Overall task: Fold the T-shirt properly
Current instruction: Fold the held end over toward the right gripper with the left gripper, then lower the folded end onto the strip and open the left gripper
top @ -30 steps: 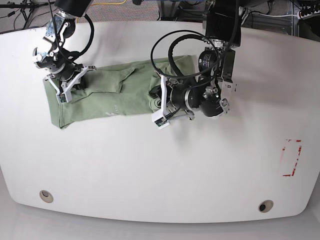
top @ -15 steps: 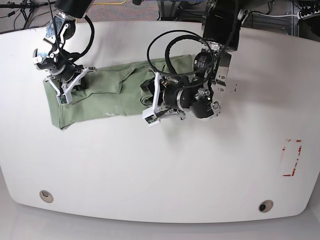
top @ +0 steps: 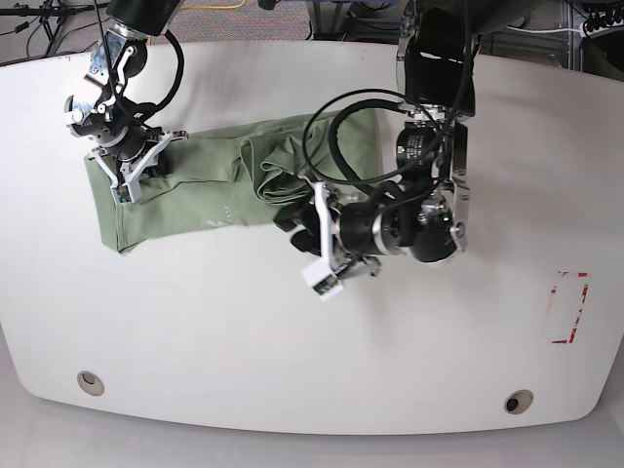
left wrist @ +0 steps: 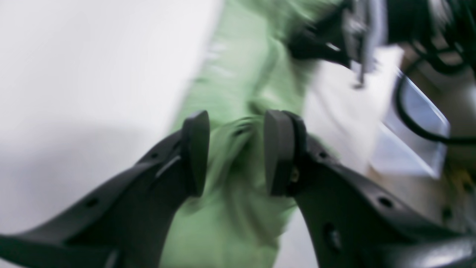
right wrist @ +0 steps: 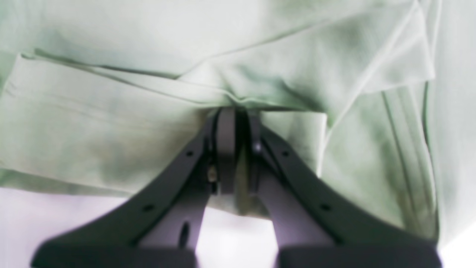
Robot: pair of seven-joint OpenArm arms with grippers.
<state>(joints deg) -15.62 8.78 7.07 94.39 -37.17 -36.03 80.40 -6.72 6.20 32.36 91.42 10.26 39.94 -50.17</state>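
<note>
Left gripper [left wrist: 236,152] jaws parted — right gripper [right wrist: 238,149] pinched closed on fabric.

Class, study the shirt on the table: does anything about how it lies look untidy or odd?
Yes. The T-shirt is bunched into rumpled ridges at its middle, near the open left gripper, not flat. The right gripper pinches the other end.

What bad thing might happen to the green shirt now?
1. The left gripper stands open over a bunched heap of the T-shirt, so that messy lump may get folded in.
2. The right gripper is shut on a fabric edge; pulling could drag the whole shirt askew on the table.
</note>
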